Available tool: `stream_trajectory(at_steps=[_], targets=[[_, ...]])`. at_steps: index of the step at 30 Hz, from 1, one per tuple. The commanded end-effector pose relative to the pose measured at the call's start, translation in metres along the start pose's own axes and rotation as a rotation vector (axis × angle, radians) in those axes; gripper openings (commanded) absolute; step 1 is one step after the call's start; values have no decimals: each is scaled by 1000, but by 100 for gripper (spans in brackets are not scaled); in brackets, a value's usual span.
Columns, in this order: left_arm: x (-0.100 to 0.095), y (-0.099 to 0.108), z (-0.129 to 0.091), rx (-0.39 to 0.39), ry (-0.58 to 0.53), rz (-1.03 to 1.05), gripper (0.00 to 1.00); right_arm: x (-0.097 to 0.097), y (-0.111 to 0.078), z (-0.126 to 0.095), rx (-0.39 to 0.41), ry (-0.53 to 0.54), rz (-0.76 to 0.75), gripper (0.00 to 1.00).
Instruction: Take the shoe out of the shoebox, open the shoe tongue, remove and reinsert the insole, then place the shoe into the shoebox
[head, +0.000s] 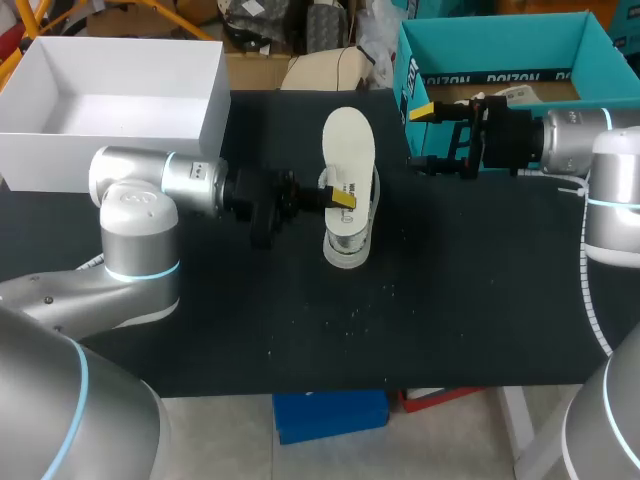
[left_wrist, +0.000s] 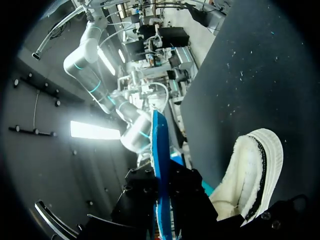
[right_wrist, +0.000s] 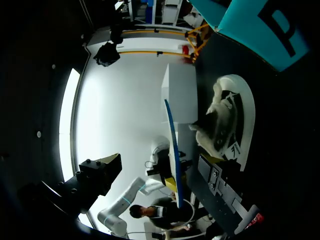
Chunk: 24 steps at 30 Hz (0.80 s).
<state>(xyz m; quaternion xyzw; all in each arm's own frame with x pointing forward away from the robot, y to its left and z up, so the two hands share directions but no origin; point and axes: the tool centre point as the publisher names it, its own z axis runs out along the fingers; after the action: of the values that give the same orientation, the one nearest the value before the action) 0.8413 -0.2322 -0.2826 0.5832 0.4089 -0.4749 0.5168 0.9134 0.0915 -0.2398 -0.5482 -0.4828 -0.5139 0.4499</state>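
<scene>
Head view: white foam insole, pinched by left tool, is held lengthwise twelve-to-six, aligned over white knit sneaker; right tool, spread, is stationed at three o'clock.

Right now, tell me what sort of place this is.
Probably a robot lab bench, not a shop: the left gripper holds an insole at a white shoe on a black table, with an open white box and an open teal box at its far side.
</scene>
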Motion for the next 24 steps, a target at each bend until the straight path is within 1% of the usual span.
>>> stream_trajectory(at_steps=[1, 4, 8, 14, 21, 22, 24], targets=[[9, 1, 2, 24, -25, -3, 0, -1, 0, 1, -1, 0, 0, 100], [9, 1, 2, 24, -25, -3, 0, -1, 0, 1, -1, 0, 0, 100], [9, 1, 2, 24, -25, -3, 0, -5, 1, 13, 43, 18, -63, 100], [9, 1, 2, 24, -25, -3, 0, -13, -3, 31, 108, -28, -150, 100], [9, 1, 2, 24, -25, -3, 0, -25, -15, 49, 113, -67, -164, 100], [9, 1, 2, 24, -25, -3, 0, -27, -16, 51, 115, -74, -163, 96], [9, 1, 2, 24, -25, -3, 0, -31, -20, 58, 117, -74, -160, 96]])
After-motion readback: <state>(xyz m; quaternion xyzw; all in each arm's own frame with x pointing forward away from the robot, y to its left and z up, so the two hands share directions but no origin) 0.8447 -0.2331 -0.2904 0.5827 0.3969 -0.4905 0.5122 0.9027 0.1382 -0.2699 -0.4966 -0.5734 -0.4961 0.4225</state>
